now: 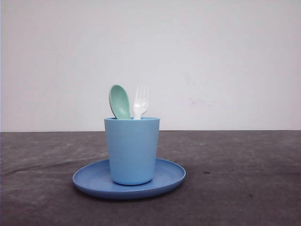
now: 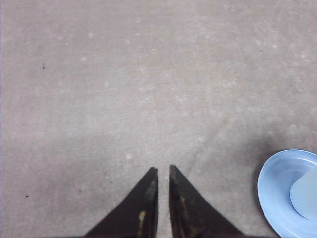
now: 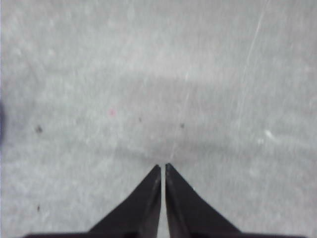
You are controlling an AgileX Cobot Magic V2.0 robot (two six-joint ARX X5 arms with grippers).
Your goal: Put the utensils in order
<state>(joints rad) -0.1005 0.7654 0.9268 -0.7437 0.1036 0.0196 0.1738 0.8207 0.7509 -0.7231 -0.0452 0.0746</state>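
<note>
A mint-green spoon [image 1: 120, 101] and a white fork [image 1: 140, 101] stand upright side by side inside a light blue cup [image 1: 132, 149]. The cup rests on a round blue plate [image 1: 129, 180] at the middle of the dark table. In the left wrist view my left gripper [image 2: 163, 168] hangs shut over bare grey table, with the plate [image 2: 278, 191] and the cup [image 2: 306, 197] off to one side. Over plain grey table, my right gripper [image 3: 163, 166] is shut with nothing between its fingers.
A pale wall rises behind the table's far edge [image 1: 225, 131]. The grey tabletop [image 1: 240, 188] stretches to both sides of the plate.
</note>
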